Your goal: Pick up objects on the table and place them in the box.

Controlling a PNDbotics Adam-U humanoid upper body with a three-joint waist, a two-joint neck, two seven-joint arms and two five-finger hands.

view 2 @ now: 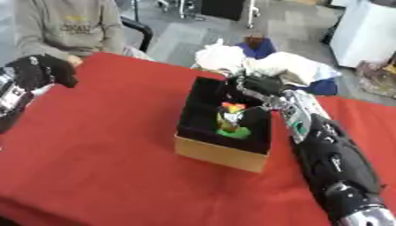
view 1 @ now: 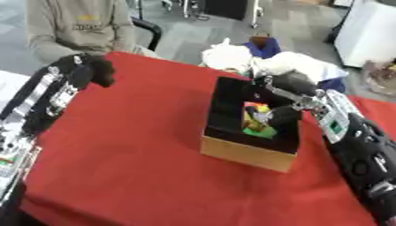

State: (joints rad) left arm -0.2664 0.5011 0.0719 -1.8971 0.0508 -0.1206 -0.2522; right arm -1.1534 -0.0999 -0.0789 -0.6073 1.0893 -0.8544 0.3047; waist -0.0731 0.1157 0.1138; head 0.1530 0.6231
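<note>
A cardboard box [view 1: 246, 154] with a black inside stands in the middle of the red table [view 1: 123, 150]. Small colourful objects [view 2: 230, 120] in yellow, red and green lie inside it towards the near wall. My right hand [view 1: 284, 84] reaches in from the right, over the box's far right corner, and dips into the box beside those objects. It holds none of them. My left hand [view 1: 97, 69] hangs above the table's far left corner with fingers curled and nothing in them.
White crumpled bags [view 1: 287, 62] and a blue thing [view 1: 267, 47] lie just behind the box at the table's far edge. A white surface [view 1: 9, 84] adjoins the table at the left.
</note>
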